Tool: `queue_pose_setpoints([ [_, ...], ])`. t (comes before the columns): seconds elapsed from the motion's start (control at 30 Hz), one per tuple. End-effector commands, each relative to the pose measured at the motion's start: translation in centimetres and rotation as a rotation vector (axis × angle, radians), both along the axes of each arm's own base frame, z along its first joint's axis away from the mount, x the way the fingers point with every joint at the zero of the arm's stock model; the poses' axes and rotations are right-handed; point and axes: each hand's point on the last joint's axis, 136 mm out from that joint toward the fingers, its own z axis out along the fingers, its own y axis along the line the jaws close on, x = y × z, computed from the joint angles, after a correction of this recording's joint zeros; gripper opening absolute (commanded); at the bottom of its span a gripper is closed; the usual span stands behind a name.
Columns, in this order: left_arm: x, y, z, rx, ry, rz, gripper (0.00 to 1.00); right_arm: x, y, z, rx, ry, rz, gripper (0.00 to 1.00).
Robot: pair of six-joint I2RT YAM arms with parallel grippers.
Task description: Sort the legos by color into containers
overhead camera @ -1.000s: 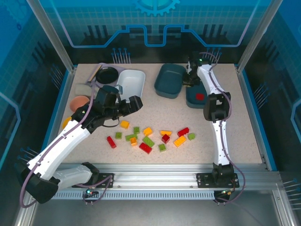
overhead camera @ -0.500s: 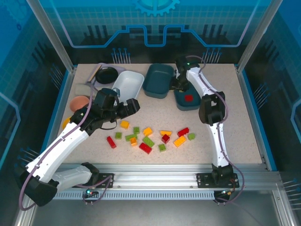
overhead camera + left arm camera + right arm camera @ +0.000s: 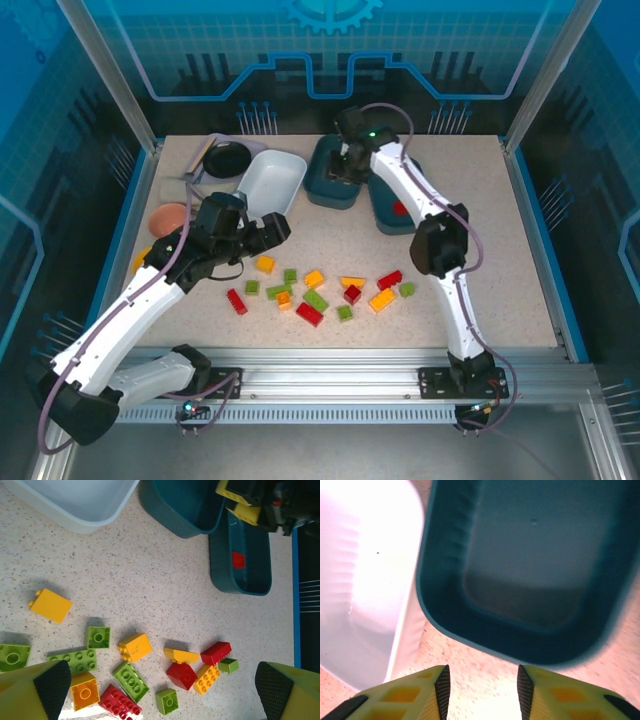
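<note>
No legible text, brand, number or sign anywhere. Just wordless gear-and-circuit graphics on the blue back panel (image 3: 330, 50).

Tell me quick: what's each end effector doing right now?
Left end effector: open wide, holding nothing.
Right end effector: partly open, holding nothing.

We see speckled beige tabletop (image 3: 520, 270) with blue strips (image 3: 128, 235) along left and right edges. Slanted aluminium posts (image 3: 100, 70) frame cell. We note translucent blue back panel (image 3: 250, 40) with gear graphic and circuit-line pattern. Aluminium rail (image 3: 340, 385) runs along near edge. Light bright, even; shadows short, soft.
</note>
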Motion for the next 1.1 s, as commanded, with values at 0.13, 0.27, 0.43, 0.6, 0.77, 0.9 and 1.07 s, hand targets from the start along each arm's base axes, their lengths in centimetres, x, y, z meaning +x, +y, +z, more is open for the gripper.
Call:
queue_pose_setpoints([
  [0.13, -1.4, 1.7, -0.2, 0.013, 0.01, 0.047, 0.99, 1.9, 0.2, -5.6, 0.02, 0.095, -0.053, 0.38],
  [0.27, -1.9, 2.3, -0.2, 0.021, 0.007, 0.06, 0.99, 1.1, 0.6, -7.2, 0.03, 0.149, -0.022, 0.35],
  [0.43, -2.1, 2.7, -0.2, 0.028, 0.008, 0.069, 0.99, -1.6, 0.8, -7.0, -0.011, 0.195, 0.027, 0.33],
  [0.6, -1.9, 2.8, -0.6, 0.035, 0.017, 0.075, 0.99, -4.5, 0.2, -7.2, -0.038, 0.241, 0.035, 0.33],
  [0.77, -2.1, 3.0, -1.8, 0.061, 0.068, 0.085, 0.99, -6.7, 0.9, -6.1, -0.043, 0.241, 0.069, 0.33],
  [0.9, -2.7, 3.8, -3.0, 0.1, 0.135, 0.118, 0.99, -6.8, 1.5, -2.4, -0.043, 0.145, 0.095, 0.34],
  [1.07, -4.5, 5.5, -6.4, 0.157, 0.323, 0.202, 0.98, -7.4, 2.5, 4.7, -0.046, -0.08, 0.166, 0.44],
])
